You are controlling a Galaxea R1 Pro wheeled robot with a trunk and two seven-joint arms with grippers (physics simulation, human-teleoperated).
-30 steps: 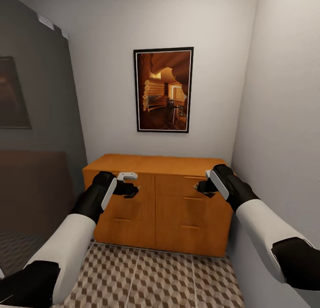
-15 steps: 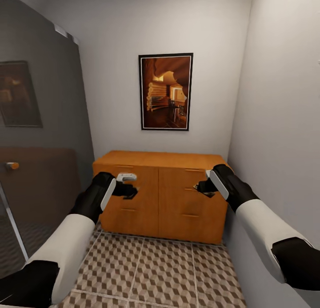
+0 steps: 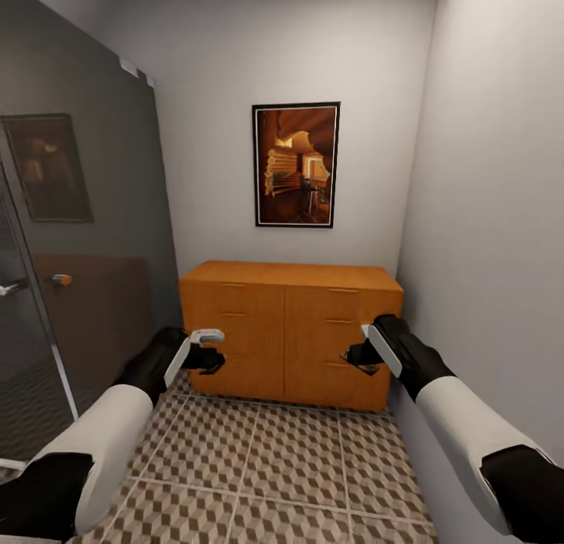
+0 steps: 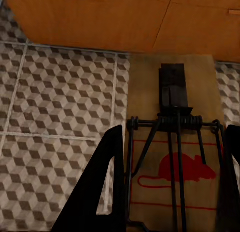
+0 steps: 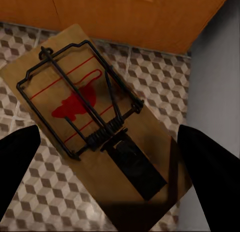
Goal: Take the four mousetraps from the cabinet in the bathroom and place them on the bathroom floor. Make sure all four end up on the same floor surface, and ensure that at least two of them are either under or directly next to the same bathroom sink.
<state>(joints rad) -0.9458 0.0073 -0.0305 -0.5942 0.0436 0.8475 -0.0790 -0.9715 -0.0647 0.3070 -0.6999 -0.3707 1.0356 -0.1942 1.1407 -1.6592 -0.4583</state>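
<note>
Cabinet blocks ahead (floor seemingly open).

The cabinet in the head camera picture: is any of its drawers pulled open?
No. Every drawer front of the cabinet sits flush and closed, while both arms are held in front of it above the bathroom floor.

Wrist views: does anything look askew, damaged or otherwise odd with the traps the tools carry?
Nothing stands out. Each mousetrap looks whole, wire bar and red mouse print intact: one lies between the left tool's fingers, the other between the right tool's fingers. The cabinet drawers look shut, and the bathroom floor shows no debris.
</note>
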